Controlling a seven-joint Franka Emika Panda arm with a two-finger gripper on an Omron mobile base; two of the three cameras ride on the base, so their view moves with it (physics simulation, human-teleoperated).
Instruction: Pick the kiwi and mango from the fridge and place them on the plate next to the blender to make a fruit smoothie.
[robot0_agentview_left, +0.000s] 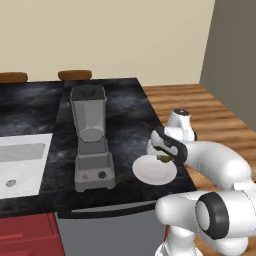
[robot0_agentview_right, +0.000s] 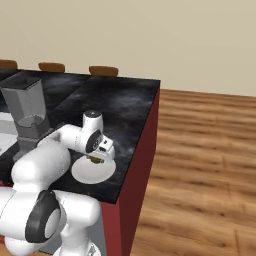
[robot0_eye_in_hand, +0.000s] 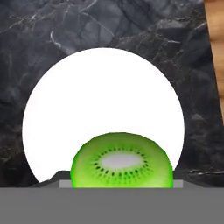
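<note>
Hanging just above the plate (robot0_eye_in_hand: 103, 109), the kiwi (robot0_eye_in_hand: 122, 161) sits between the tips of the claw (robot0_agentview_left: 164, 158), its cut green face with pale core and ring of dark seeds turned toward the hand camera. From the base cameras it reads as a small greenish-brown lump under the hand, over the far part of the white plate. The claw is closed on the kiwi, fingers narrow around it. The arm reaches forward from the base, elbow bent, wrist folded so the hand points down at the plate.

On the plate itself nothing lies as far as the hand view shows; its white surface is bare around the fruit's outline. The plate rests on the black marbled bench (robot0_agentview_left: 125, 115) close to its right front corner, just beside the blender (robot0_agentview_left: 91, 137). That blender stands upright to the plate's left, its jar looking empty, lid on. Left of it, a white sink (robot0_agentview_left: 20, 167) is set into the bench. Wooden floor (robot0_agentview_right: 210, 165) runs beyond the bench's right edge.
</note>
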